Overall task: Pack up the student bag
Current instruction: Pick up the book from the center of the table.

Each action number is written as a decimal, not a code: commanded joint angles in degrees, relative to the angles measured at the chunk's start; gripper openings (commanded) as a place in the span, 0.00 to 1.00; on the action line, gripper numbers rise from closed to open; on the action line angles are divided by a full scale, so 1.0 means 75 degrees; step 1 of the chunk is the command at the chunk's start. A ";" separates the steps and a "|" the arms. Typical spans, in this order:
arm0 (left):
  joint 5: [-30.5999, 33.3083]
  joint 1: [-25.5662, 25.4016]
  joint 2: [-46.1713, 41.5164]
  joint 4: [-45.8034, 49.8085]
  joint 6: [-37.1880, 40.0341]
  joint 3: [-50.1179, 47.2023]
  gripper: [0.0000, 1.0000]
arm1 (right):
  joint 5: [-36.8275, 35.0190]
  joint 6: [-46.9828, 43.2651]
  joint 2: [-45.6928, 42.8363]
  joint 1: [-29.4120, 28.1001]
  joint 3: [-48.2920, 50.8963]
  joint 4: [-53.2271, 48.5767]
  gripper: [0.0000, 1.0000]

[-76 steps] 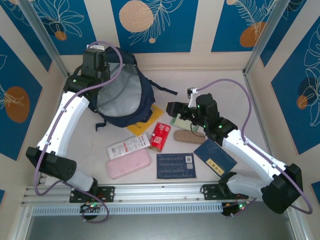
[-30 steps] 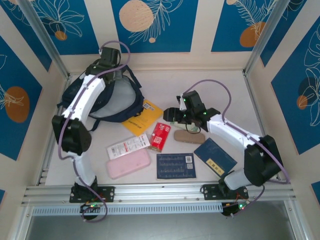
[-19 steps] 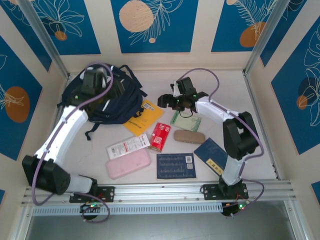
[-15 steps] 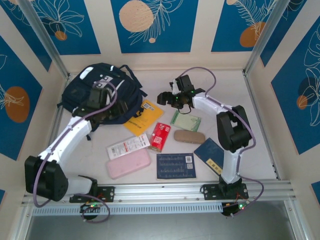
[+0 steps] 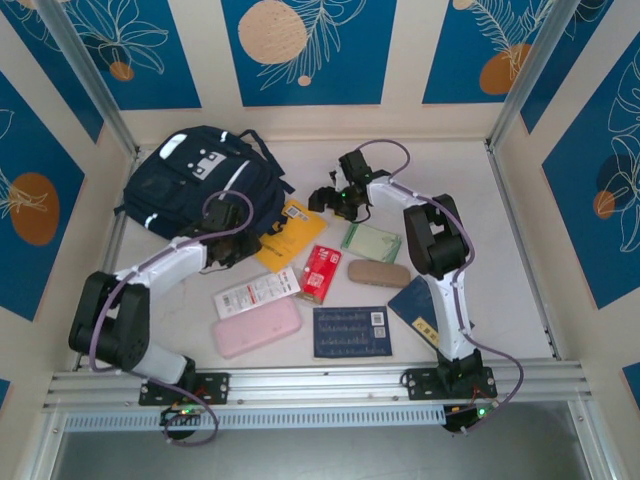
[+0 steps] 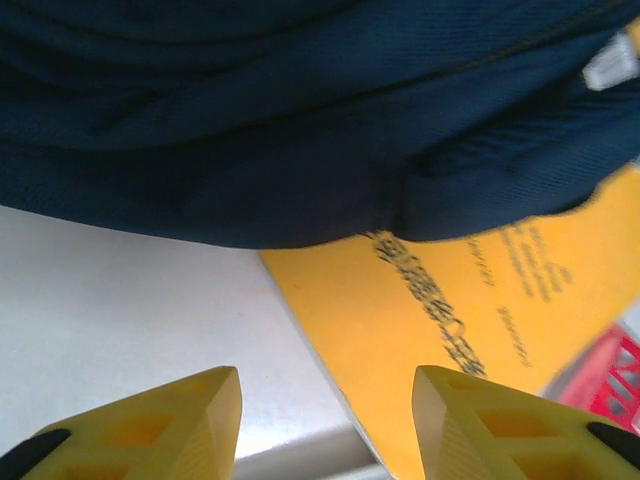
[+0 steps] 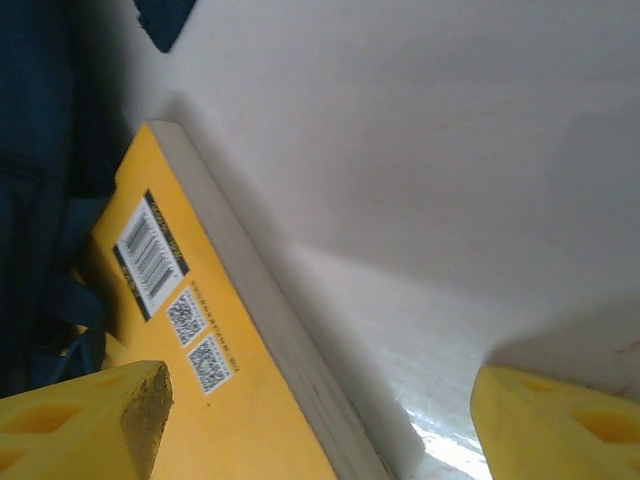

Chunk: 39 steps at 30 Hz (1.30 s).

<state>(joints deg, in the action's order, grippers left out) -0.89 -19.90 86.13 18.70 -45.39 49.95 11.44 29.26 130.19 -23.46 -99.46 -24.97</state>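
Upper left of the top view: navy student bag, front pocket up, lower edge overlapping a yellow book. Right at that edge, left gripper, jaws apart, nothing between. Up-right of the book, right gripper, spread wide, also empty. Lower down, red packet and pink case.

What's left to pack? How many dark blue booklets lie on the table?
2. One dark blue booklet near the front, centre; the other booklet just right of it. The student bag may hide more.
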 commanded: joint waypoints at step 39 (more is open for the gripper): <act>0.0485 -0.0499 0.1764 0.0213 0.0168 0.0892 0.40 | 0.3447 0.0150 -0.0472 0.0010 0.0300 -0.0574 0.27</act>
<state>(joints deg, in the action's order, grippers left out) 2.24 -22.68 97.91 19.20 -45.45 55.53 32.64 28.34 128.79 -22.57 -99.07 -28.21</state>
